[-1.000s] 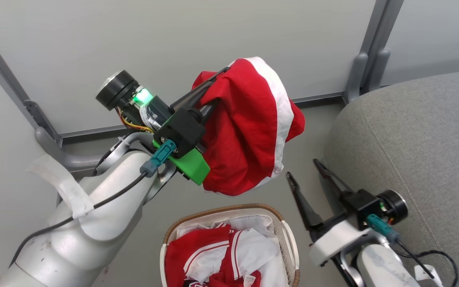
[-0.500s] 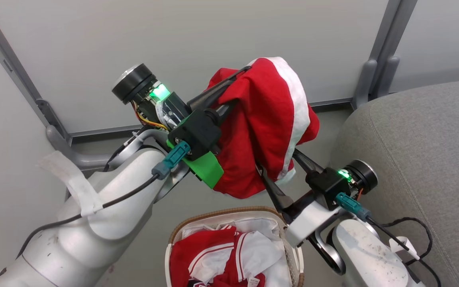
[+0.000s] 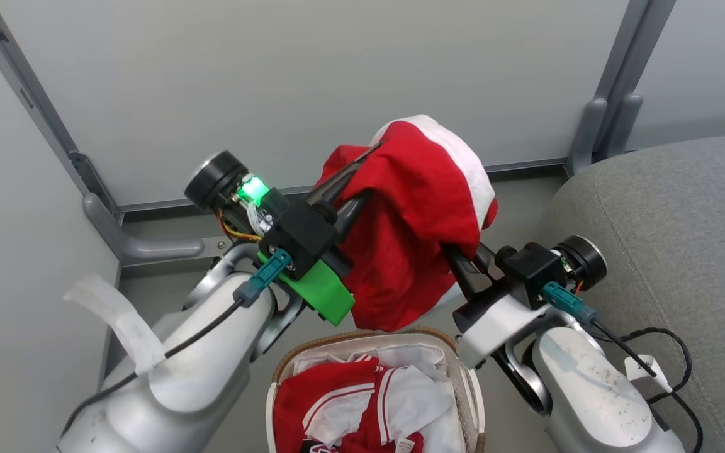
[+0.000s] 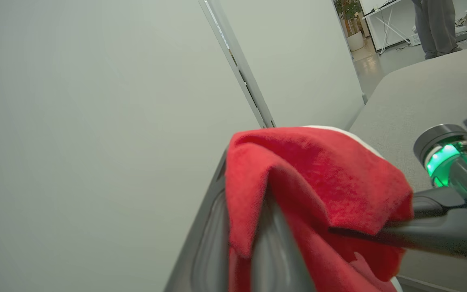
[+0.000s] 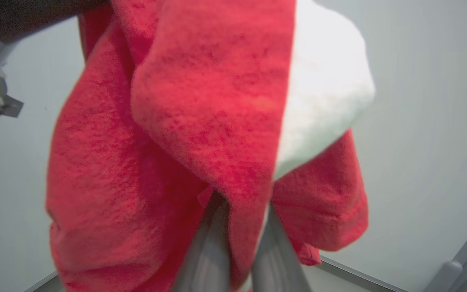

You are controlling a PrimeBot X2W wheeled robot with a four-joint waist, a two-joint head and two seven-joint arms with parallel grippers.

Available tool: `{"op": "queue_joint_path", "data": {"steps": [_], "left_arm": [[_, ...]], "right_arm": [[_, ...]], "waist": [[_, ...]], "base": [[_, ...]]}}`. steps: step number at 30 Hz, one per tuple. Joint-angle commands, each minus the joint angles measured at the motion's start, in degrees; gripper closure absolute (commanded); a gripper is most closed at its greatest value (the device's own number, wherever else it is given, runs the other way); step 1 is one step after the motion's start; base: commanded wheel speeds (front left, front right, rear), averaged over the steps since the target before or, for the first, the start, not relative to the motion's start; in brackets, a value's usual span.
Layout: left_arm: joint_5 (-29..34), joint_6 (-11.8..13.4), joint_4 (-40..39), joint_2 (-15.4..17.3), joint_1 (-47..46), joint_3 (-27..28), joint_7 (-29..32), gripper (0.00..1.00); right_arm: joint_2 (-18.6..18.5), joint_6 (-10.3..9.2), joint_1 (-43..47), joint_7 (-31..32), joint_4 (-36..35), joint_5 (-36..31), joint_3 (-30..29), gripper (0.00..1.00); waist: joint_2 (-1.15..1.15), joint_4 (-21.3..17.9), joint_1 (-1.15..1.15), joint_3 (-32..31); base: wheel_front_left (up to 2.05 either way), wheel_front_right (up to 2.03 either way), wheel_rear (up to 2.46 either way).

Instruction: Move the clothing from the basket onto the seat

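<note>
A red garment with a white stripe (image 3: 413,214) hangs in the air above the basket (image 3: 350,343). My left gripper (image 3: 362,163) is shut on its upper fold, the fingertips buried in cloth. From the right, my right gripper (image 3: 457,258) is shut on the lower right side of the same garment. In the right wrist view red cloth (image 5: 201,121) sits pinched between the two fingers (image 5: 213,243). More red and white clothing (image 3: 343,402) lies in the basket. The grey seat (image 3: 671,220) is to the right.
Pale wall panels with grey metal posts (image 3: 614,94) stand close behind. A grey bracket (image 3: 142,245) sits at the floor on the left. A white liner (image 3: 416,358) shows in the basket. A person's legs (image 4: 434,24) stand far off beyond the seat.
My right gripper rose from beside the basket to the hanging garment and shut on it. The left gripper kept its hold. The head camera shifted a little.
</note>
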Motion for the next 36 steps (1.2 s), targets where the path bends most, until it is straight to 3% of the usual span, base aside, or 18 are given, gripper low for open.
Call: {"op": "queue_joint_path", "data": {"steps": [1, 2, 3, 4, 6, 7, 8, 20, 36], "left_arm": [[-0.7, 0.39, -0.05, -0.54, 2.16, 0.72, 0.02, 1.0], [-1.11, 0.52, 0.04, -0.94, 3.43, 1.25, 0.02, 1.0], [-1.56, 0.71, 0.07, -1.33, 4.54, 1.88, 0.02, 0.91], [-2.14, 0.93, 0.18, -1.85, 6.07, 2.73, 0.02, 0.66], [-2.76, 1.03, 0.54, -2.98, 8.79, 4.13, 0.02, 0.5], [-2.98, 1.08, 0.69, -3.49, 9.86, 4.73, 0.02, 0.15], [-3.23, 1.09, 0.99, -4.07, 11.29, 5.36, 0.02, 0.0], [-1.85, 0.28, 4.75, -8.62, 24.08, 11.92, 0.02, 0.0], [-0.56, -0.44, 5.67, -10.77, 30.78, 14.49, 0.03, 0.0]], "right_arm": [[-0.23, -0.02, 1.26, -0.28, -0.26, 0.04, -0.63, 1.0], [-0.22, -0.02, 1.43, -0.28, -0.46, 0.1, -1.3, 1.0], [-0.23, -0.02, 1.65, -0.28, -0.73, 0.2, -1.83, 1.0], [-0.22, -0.02, 1.99, -0.28, -0.91, 0.21, -2.17, 1.0], [-0.2, -0.02, 2.51, -0.28, -1.2, -0.01, -2.94, 1.0], [-0.21, -0.02, 2.62, -0.28, -1.33, -0.19, -3.3, 1.0], [-0.21, -0.02, 2.82, -0.28, -1.49, -0.43, -3.77, 1.0], [-0.2, -0.03, 4.59, -0.28, -3.55, -2.43, -9.28, 1.0], [-0.2, -0.03, 3.82, -0.28, -4.57, -4.84, -14.67, 1.0]], "waist": [[0.0, -0.01, 0.0, -0.05], [0.0, -0.02, 0.0, -0.07], [0.0, -0.03, 0.0, -0.09], [0.0, -0.05, 0.0, -0.13], [0.0, -0.08, 0.0, -0.19], [0.0, -0.08, 0.0, -0.21], [0.0, -0.08, 0.0, -0.24], [0.0, 0.13, 0.0, -0.39], [0.0, -2.35, 0.0, 0.62]], "base": [[0.0, 0.0, 0.0], [0.0, 0.0, 0.0], [0.0, 0.0, 0.0], [0.0, 0.0, 0.0], [0.0, 0.0, 0.0], [0.0, 0.0, 0.0], [0.0, 0.0, 0.0], [0.0, 0.0, 0.0], [0.0, 0.0, 0.0]]}}
